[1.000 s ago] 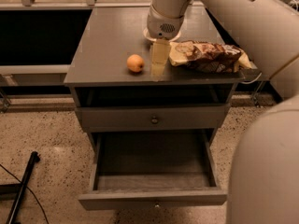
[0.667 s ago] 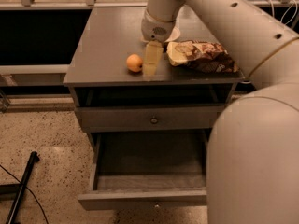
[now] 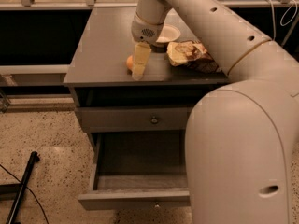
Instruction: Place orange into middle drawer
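Note:
The orange [image 3: 129, 63] sits on the grey cabinet top [image 3: 103, 45] near its front edge. Only its left side shows, because my gripper [image 3: 137, 73] stands right in front of it and reaches down to just above the top. The gripper hangs from my arm, which comes in from the upper right. The middle drawer [image 3: 140, 185] is pulled wide open below and has nothing in it. The upper drawer [image 3: 135, 119], with a round knob, is closed.
A white bowl [image 3: 167, 33] stands on the top behind the gripper. A crumpled snack bag [image 3: 191, 55] lies to its right. My large pale arm body [image 3: 238, 153] covers the right side of the cabinet and the drawer. A black pole [image 3: 21, 185] lies on the speckled floor at the left.
My gripper has moved left across the top and now covers most of the orange, which stays put. My arm has swung further into view at the right.

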